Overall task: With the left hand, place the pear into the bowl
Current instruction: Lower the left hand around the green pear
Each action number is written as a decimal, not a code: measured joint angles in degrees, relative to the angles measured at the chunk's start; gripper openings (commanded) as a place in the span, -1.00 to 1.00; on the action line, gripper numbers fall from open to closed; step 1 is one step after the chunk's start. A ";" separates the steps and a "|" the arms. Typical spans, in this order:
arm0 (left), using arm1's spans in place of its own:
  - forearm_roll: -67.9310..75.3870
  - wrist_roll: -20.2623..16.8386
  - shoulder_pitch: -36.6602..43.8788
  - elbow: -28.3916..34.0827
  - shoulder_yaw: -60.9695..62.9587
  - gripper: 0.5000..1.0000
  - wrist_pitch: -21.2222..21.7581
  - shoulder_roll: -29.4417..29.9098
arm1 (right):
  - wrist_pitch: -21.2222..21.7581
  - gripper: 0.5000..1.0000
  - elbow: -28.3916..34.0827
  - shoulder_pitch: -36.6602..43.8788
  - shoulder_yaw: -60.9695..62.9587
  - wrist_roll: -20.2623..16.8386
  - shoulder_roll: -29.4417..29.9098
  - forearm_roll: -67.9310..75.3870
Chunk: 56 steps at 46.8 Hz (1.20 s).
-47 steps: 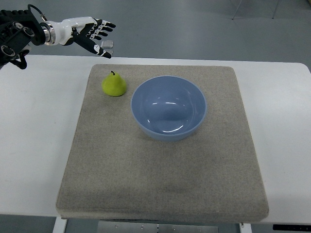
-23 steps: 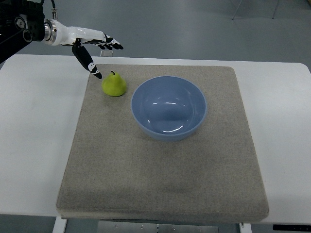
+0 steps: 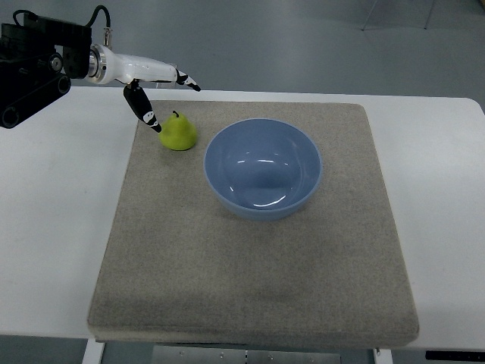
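We see the small yellow-green pear (image 3: pixel 179 133) standing upright with its dark stem up, on the far left part of a grey-brown felt mat (image 3: pixel 250 273). It is not in the bowl. The round light-blue plastic bowl (image 3: pixel 263 168) stands just to the pear's right, near but apart from it, open side up and with nothing inside.

Our left hand (image 3: pixel 155 87), white with black fingertips, reaches in from the upper left over the mat's far edge. Its fingers (image 3: pixel 186 78) are stretched out flat and spread above and behind the pear, while the thumb (image 3: pixel 144 111) points down, its tip just beside the pear's left side; we cannot tell whether it touches. The hand grasps nothing.

The mat lies on a white table (image 3: pixel 57 220), whose bare top shows on both sides. Nothing stands between the pear and the bowl.
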 measured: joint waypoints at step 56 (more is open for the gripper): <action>6.29 -0.01 3.17 2.64 3.58 0.87 6.11 -4.30 | 0.00 0.69 0.00 0.00 0.00 0.00 0.00 -0.01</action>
